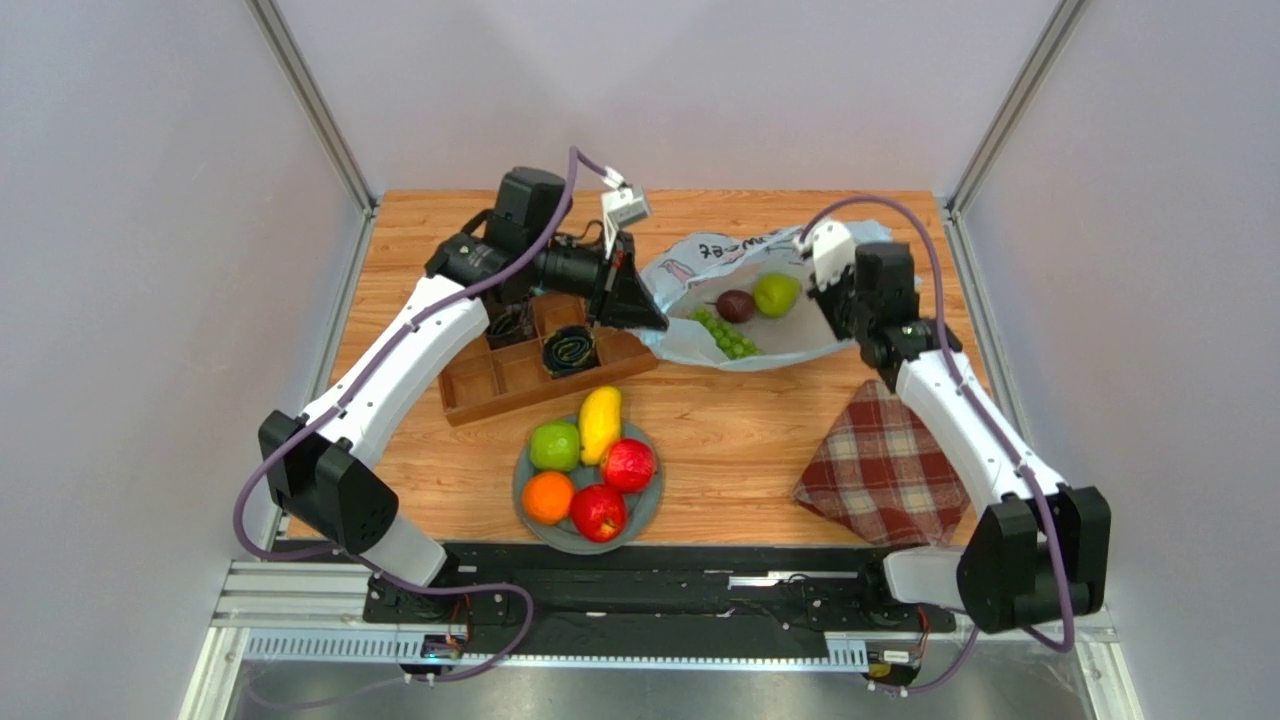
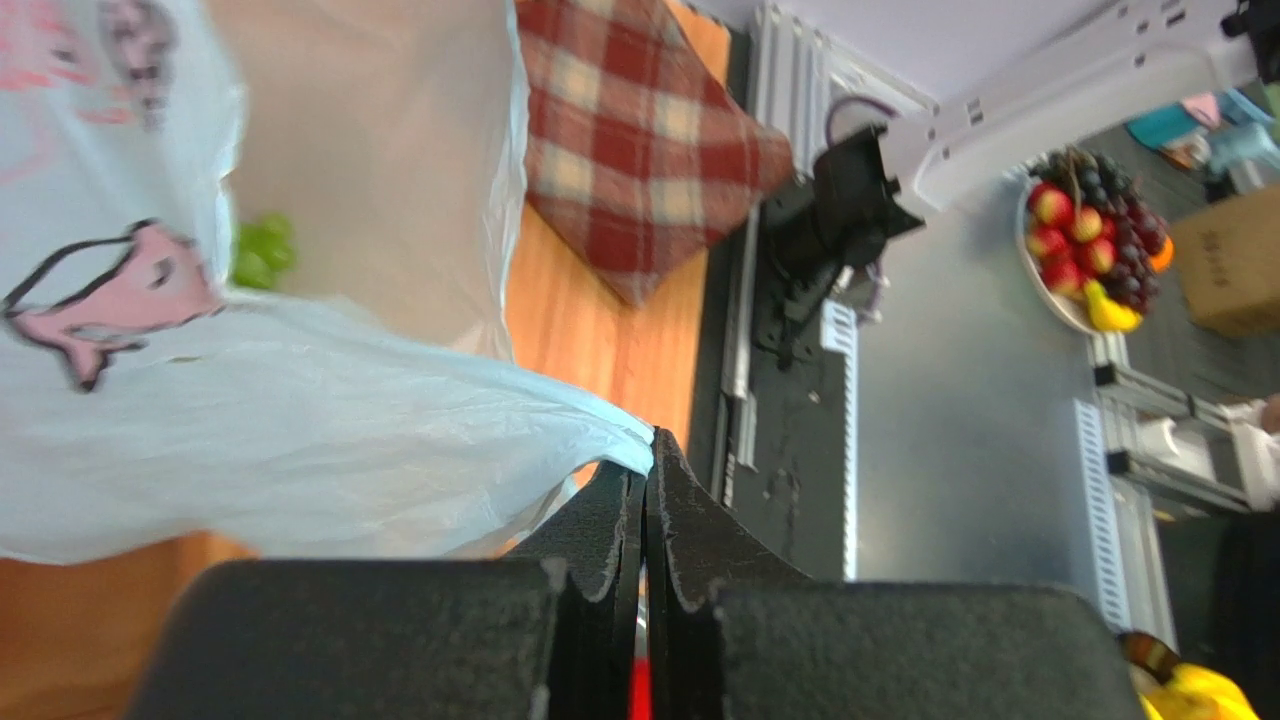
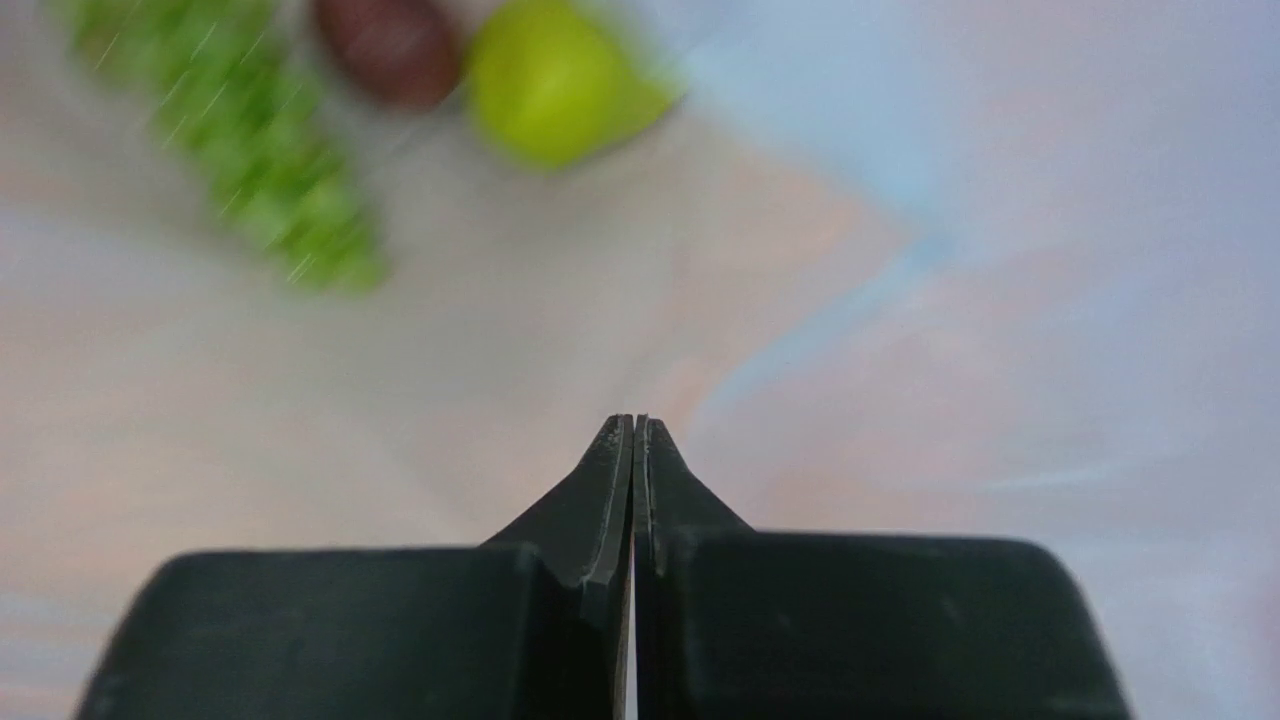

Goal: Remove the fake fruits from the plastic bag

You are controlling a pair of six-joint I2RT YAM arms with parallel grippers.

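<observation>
The plastic bag (image 1: 706, 267) lies open at the back of the table and holds a dark plum (image 1: 735, 306), a green pear (image 1: 777, 294) and a green grape bunch (image 1: 726, 335). My left gripper (image 1: 649, 309) is shut on the bag's left rim, and the film runs out of its tips (image 2: 649, 444). My right gripper (image 1: 830, 296) is shut at the bag's raised right rim. Its wrist view is blurred and looks into the bag at the grapes (image 3: 271, 165), plum (image 3: 391, 45) and pear (image 3: 564, 83). A grey plate (image 1: 646, 513) in front holds a green apple, a mango, two red apples and an orange.
A wooden compartment tray (image 1: 496, 383) sits under my left arm, just left of the bag. A red plaid cloth (image 1: 884, 462) lies at the front right beside my right arm, and also shows in the left wrist view (image 2: 639, 135).
</observation>
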